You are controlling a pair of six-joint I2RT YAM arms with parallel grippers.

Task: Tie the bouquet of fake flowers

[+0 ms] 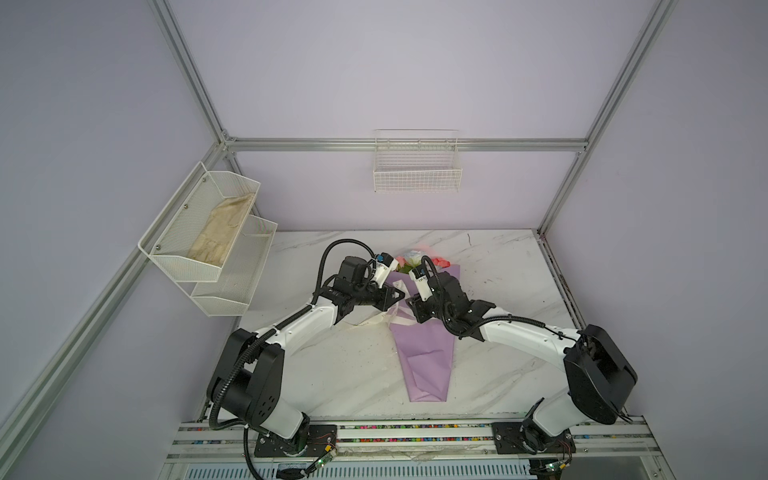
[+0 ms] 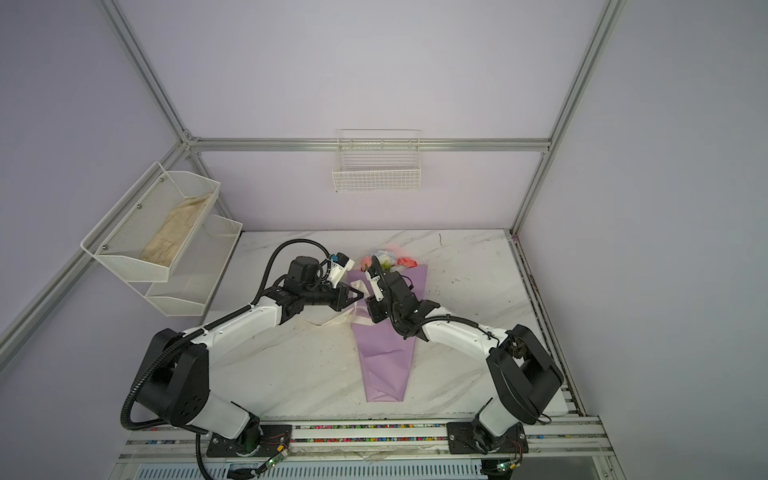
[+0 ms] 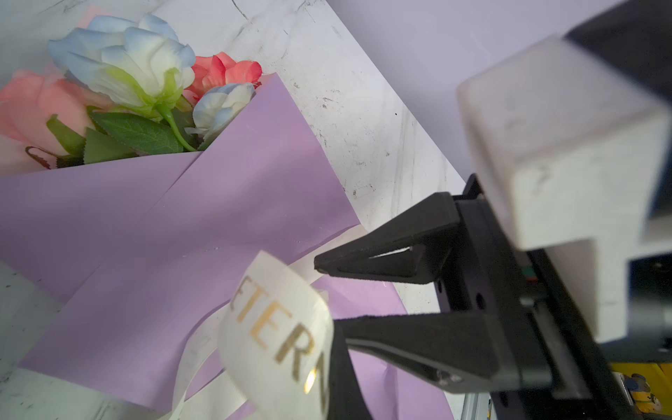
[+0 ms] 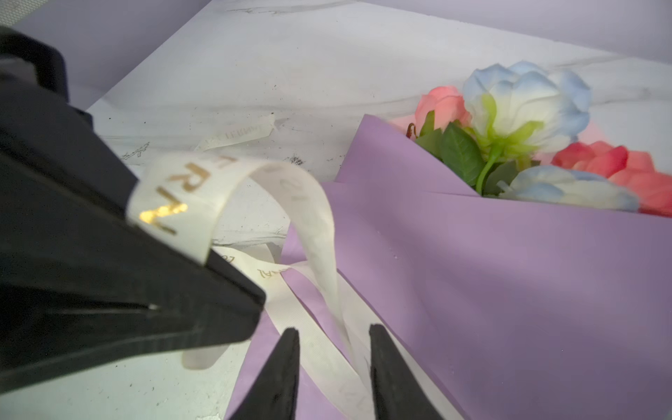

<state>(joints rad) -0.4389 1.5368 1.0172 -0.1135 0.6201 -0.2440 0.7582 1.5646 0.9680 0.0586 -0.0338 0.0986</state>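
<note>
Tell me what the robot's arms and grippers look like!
The left arm and right arm have smooth white shells with chunky black joints. Ribbed black cables loop along them. The left gripper and right gripper are black, each with two pointed, wedge-shaped fingers.

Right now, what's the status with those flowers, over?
Left tool shut on cream ribbon. Right tool open, astride a strand. Bouquet flat on table, no knot visible. Tools close together.

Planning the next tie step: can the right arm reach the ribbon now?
Probably yes: the right gripper, jaws open, straddles a ribbon strand over the wrap, nothing between; the left gripper pinches another part.
</note>
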